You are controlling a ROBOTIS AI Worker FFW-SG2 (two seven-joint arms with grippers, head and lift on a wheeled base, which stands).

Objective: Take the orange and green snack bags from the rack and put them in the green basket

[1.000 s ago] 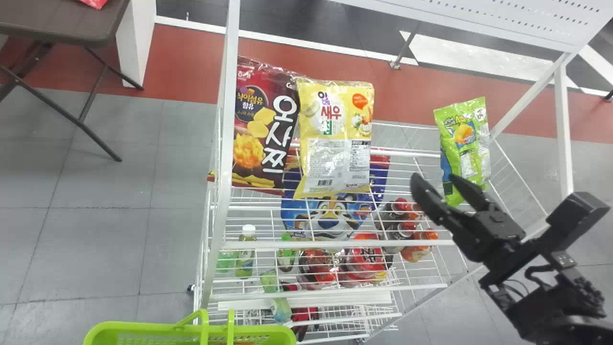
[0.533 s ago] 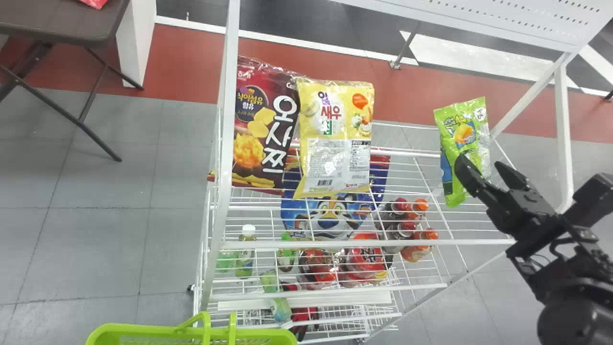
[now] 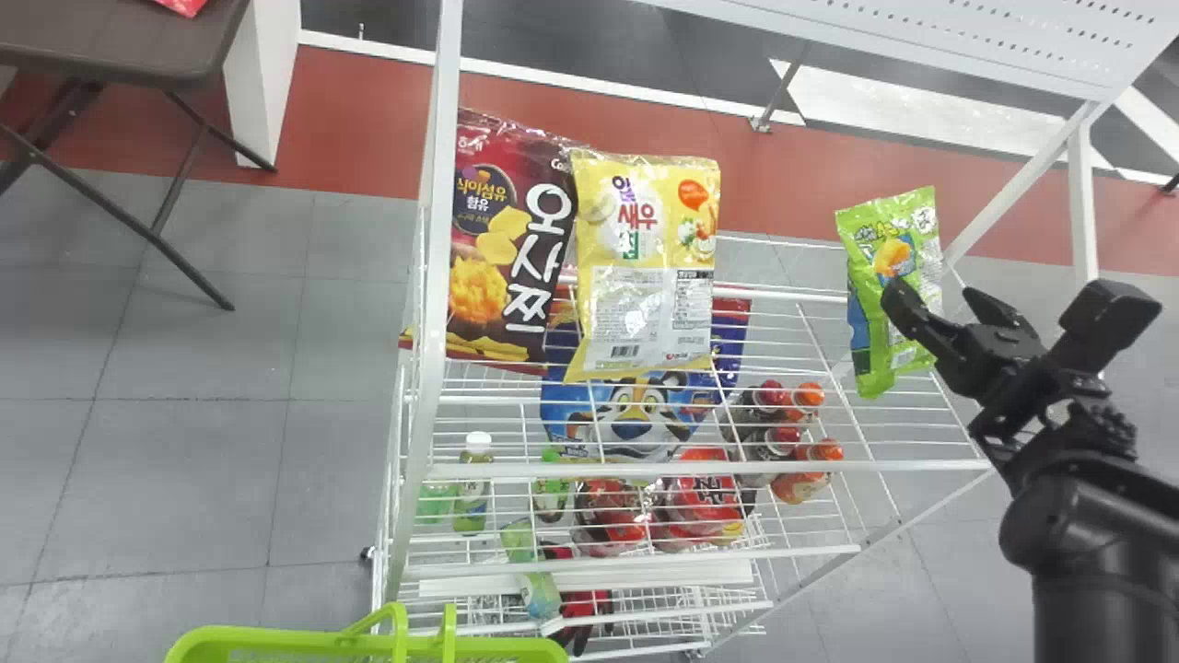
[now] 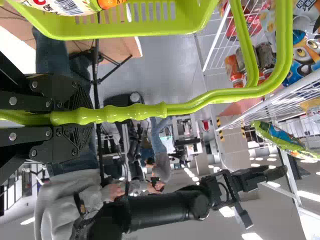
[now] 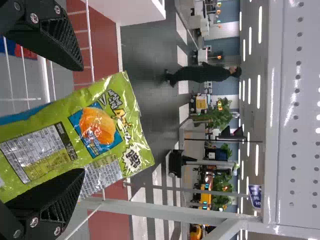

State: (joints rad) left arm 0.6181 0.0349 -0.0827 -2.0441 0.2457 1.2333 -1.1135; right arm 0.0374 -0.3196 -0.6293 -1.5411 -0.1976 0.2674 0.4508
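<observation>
Green and shiny, the snack bag (image 5: 95, 135) stands at the right of the rack (image 3: 700, 469), the right gripper (image 5: 80, 120) open around it, not gripping. Near left, the left gripper (image 4: 90, 116) is closed on the handle (image 4: 215, 97) of the green basket (image 3: 276, 640), where a package (image 4: 75, 6) lies (likely the orange bag, already done). The green one remains.

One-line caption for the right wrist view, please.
Right gripper, fingers open on either side of the green snack bag at the wire rack.
</observation>
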